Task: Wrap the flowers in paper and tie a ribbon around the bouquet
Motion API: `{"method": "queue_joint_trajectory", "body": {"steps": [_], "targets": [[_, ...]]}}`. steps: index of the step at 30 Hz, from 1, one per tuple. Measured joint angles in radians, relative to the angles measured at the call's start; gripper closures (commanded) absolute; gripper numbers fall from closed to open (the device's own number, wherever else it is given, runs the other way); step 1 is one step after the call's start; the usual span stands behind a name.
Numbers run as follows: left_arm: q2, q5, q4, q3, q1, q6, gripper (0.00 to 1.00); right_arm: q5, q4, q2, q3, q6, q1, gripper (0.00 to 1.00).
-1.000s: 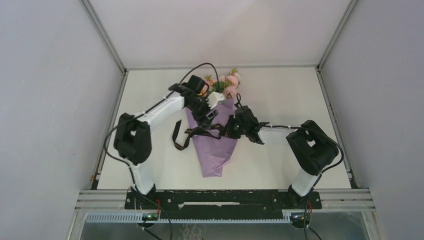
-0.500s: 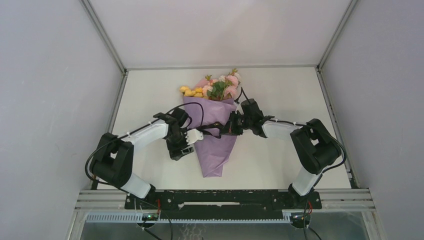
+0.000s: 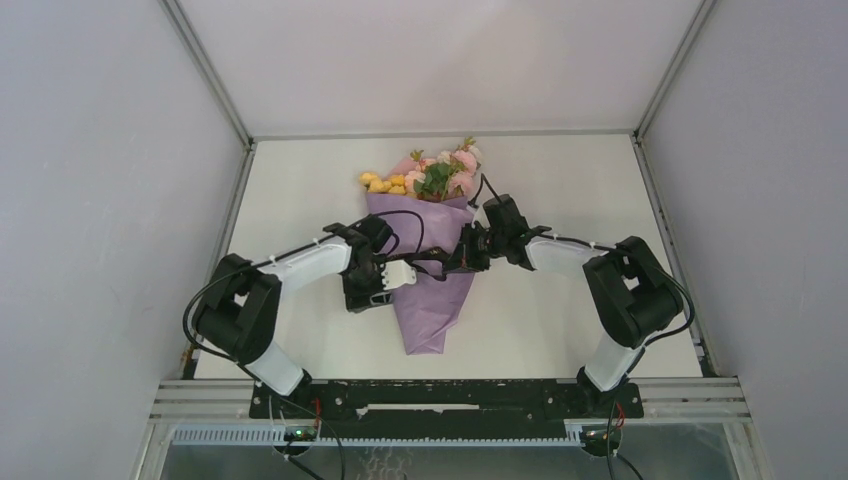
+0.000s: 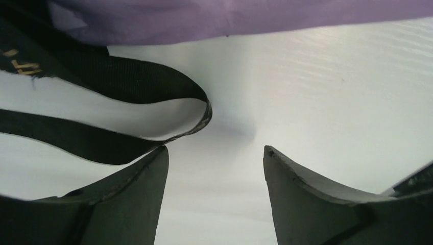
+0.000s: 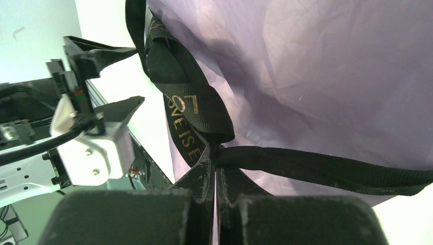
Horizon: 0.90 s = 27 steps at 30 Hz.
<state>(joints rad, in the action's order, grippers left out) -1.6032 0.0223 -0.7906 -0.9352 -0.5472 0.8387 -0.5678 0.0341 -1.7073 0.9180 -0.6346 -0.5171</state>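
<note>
Bouquet (image 3: 432, 300) lies on the bench (image 3: 570, 190) between your two arms, with the flowers (image 3: 432, 178) at the far end and the cone tip pointing near. The paper (image 5: 316, 66) is already round the stems, so I'd call wrapping done. You're on the tie.

Right hand (image 5: 215, 155) is pinched fully closed on the ribbon (image 5: 196, 115) at the cone's right edge, about halfway along. My read is that it's anchoring that end so the band across the paper keeps tension. The ribbon is bunched and twisted at the fingertips. It may be a crossing or the start of a knot, can't confirm.

Left hand (image 4: 214, 150) is wide open with nothing in it, low over the bench at the cone's left edge. A slack ribbon loop lies just ahead of one finger, off to the side of the gap rather than in it. If you close here you'd likely miss it, so line up on the loop first and keep clear of the paper edge.
</note>
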Motion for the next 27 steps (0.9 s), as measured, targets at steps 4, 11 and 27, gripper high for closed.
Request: {"method": "queue_joint_trajectory", "body": {"steps": [4,11,27], "targets": [[0.002,0.041,-0.166,-0.12,0.0,0.056,0.24,-0.009,0.027,0.0,0.011,0.014,0.007,1.0],[0.029,0.093,-0.198,-0.179,0.0,0.164,0.19,-0.018,0.045,0.0,0.013,0.026,0.014,1.0],[-0.142,-0.043,-0.036,-0.11,0.029,0.176,1.0,-0.074,0.16,-0.006,0.084,0.113,0.024,1.0]]}}
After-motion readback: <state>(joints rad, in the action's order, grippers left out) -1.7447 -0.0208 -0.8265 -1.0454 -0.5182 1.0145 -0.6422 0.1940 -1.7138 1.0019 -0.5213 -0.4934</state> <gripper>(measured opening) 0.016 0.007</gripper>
